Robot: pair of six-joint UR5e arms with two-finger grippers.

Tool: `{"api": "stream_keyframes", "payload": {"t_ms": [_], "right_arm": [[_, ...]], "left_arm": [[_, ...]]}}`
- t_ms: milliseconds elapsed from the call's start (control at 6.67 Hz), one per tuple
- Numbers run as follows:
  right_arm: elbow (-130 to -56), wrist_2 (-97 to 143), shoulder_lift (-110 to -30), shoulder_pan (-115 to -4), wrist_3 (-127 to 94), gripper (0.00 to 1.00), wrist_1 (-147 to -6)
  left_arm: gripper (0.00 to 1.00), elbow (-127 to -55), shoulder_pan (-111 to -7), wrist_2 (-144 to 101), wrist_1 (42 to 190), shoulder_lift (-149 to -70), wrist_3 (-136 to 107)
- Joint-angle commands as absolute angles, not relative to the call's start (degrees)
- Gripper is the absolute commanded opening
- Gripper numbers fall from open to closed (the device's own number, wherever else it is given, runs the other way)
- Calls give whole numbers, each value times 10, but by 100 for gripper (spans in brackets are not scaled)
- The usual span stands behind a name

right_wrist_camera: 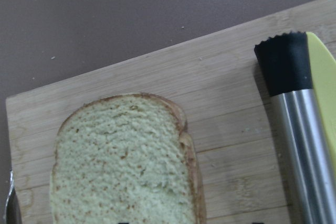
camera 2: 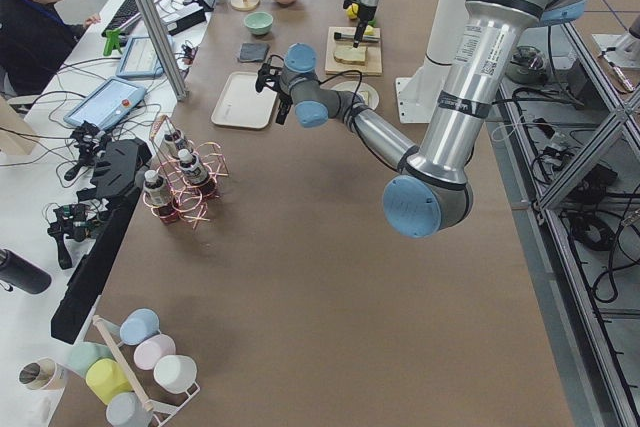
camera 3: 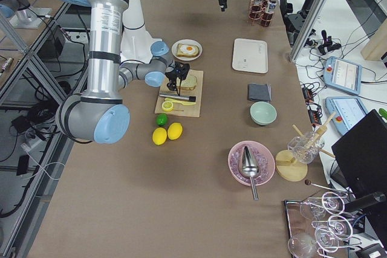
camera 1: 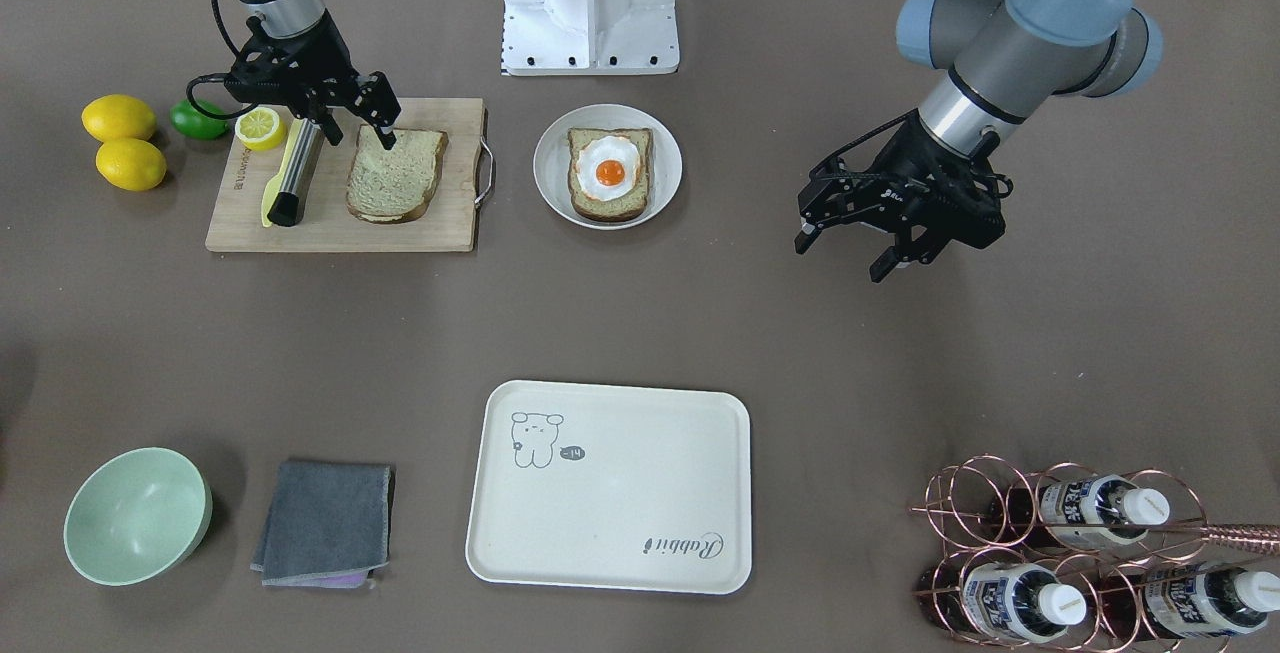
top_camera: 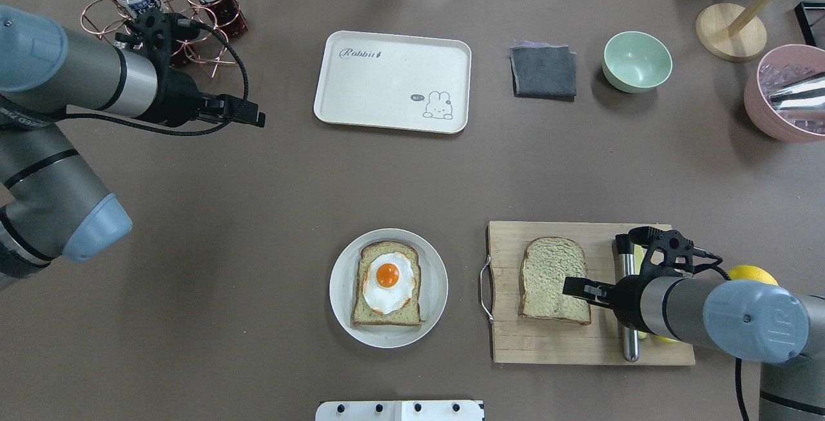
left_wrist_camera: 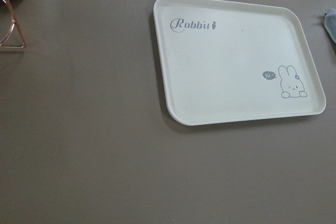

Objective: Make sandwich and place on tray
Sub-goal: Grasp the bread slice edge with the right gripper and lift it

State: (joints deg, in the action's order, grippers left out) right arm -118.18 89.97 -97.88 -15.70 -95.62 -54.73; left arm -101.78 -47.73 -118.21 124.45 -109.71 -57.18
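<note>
Black left gripper (camera 1: 839, 261) hung spread and empty, left of the cream-white rectangular tray (top_camera: 393, 60). Centrally, an egg-topped bread slice (top_camera: 387, 282) lay on a small round white plate (top_camera: 433, 260). The right gripper (top_camera: 570, 286), spread, hovered over the second dark-crusted slice (top_camera: 548, 273) on a wooden cutting board (top_camera: 548, 343). That slice looked soft and light, best pinched gently at the crust.

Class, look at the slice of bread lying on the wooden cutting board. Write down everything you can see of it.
The bread slice is squarish with a rounded top, a pale porous crumb and a thin brown crust. It lies flat and bare on the wooden cutting board, beside a steel-handled tool that it does not touch. The right gripper is open and hovers at the slice's edge nearest that tool. Whether it touches the bread cannot be told.
</note>
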Motion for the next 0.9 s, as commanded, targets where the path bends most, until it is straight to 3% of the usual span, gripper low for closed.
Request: {"api": "stream_keyframes", "payload": {"t_ms": [0, 450, 750], "right_arm": [[-1177, 894, -985, -153, -956, 76, -538], [-1182, 890, -985, -143, -962, 65, -538], [-1183, 889, -984, -136, -965, 65, -538]], "left_arm": [[98, -1018, -477, -1182, 1245, -1098, -570], [98, -1019, -477, -1182, 1245, -1098, -570], [98, -1020, -477, -1182, 1245, -1096, -570]]}}
